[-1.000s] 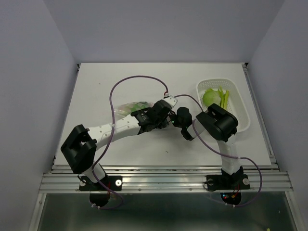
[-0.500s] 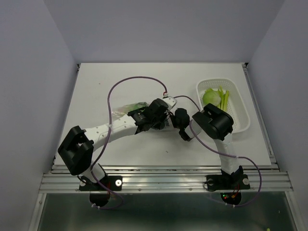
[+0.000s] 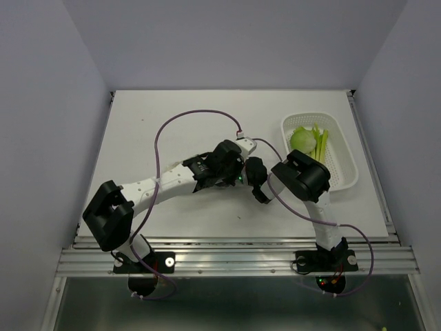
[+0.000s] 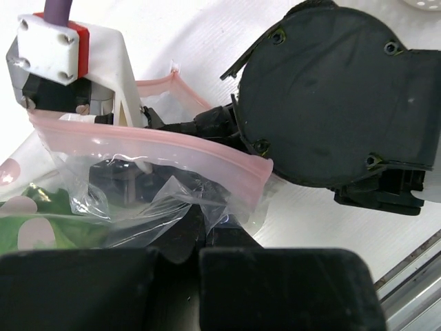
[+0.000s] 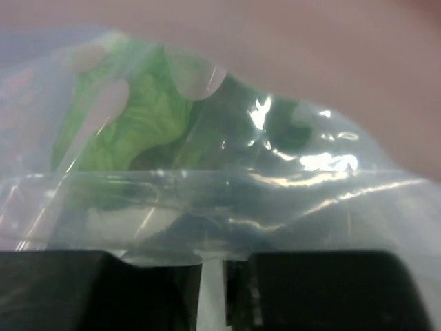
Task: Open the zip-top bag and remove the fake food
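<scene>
Shifted leftward, the right gripper (image 5: 224, 274), grip unreadable, enters the zip-top bag (image 4: 155, 148) with fake food (image 5: 145, 117) straight ahead; the left gripper (image 4: 200, 272) pinches its lip.

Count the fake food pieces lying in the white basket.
2 told apart: a pale lettuce ball at the left of the white basket, yellow-green strips just right of the ball. The strips may be several pieces.

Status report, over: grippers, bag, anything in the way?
Left gripper and right gripper shut on the zip-top bag. Mouth parted, green fake food inside. Grippers crowd the mouth.
</scene>
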Available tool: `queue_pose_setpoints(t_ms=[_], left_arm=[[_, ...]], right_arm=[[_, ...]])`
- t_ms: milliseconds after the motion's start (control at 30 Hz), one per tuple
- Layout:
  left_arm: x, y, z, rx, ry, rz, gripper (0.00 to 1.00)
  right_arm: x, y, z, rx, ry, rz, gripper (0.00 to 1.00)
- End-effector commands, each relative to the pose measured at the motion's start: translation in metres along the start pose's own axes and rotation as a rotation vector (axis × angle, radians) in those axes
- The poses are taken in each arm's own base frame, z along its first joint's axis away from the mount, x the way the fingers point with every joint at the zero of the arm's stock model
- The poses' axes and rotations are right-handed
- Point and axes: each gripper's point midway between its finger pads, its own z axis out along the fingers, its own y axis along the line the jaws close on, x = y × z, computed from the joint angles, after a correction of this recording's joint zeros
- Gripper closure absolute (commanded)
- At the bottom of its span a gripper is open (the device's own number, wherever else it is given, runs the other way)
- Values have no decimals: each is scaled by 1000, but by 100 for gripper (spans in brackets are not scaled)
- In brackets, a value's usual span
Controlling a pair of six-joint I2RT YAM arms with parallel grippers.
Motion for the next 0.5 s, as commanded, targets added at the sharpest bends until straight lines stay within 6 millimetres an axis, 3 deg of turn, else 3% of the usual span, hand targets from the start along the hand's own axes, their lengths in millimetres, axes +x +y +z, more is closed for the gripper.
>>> queue_pose_setpoints(t_ms=[0,67,233,467], left_arm=[[-34,-24,-9,99,-133,-21,100],[-34,-24,-10,100,-137,-24,100],[-33,-13,-15,56,-148,-37,100],[-8,28,-8,-40,-93,-112,100]], right_arm=[[-80,81,-5,-289,-358,-285,86],[-80,80,-8,-275,-364,-277,99],[-83,80,-16,-240,-382,-249,99],[-85,82,-32,-177,-382,-193,99]])
